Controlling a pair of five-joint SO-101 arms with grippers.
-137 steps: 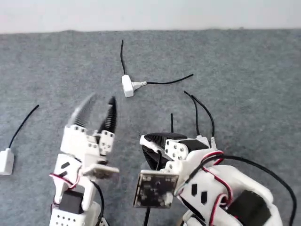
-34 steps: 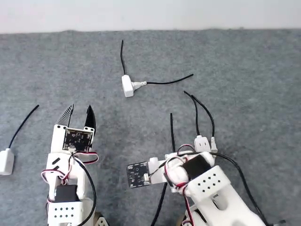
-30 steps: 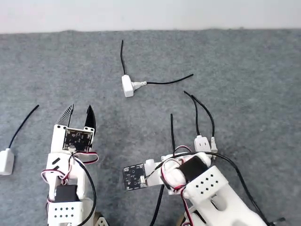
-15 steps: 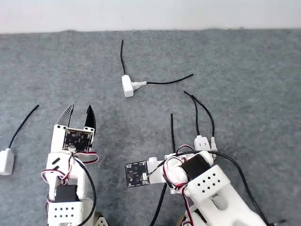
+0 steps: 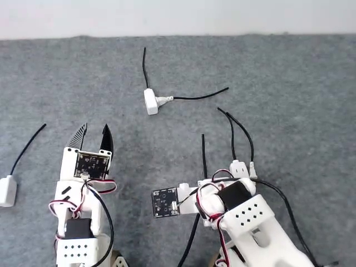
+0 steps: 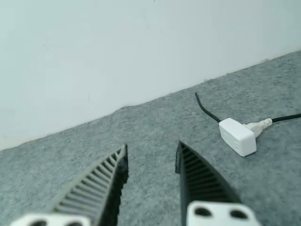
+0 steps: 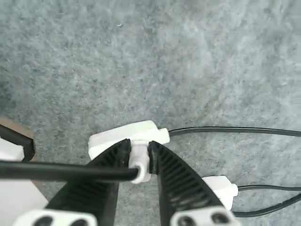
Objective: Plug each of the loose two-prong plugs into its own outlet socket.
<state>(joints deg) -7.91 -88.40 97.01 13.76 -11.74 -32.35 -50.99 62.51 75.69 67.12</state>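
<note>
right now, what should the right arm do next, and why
Probably press the plug a little deeper into the outlet socket: the right fingers are shut on it and it meets the socket, but I can't tell whether it is fully seated.

No word, number or sign can be read here. The left arm's circuit board (image 5: 92, 162) and the right arm's circuit board (image 5: 164, 202) carry tiny pale marks, too small to make out. The white socket block (image 6: 237, 136) has a plain face with slots and no legible print.
</note>
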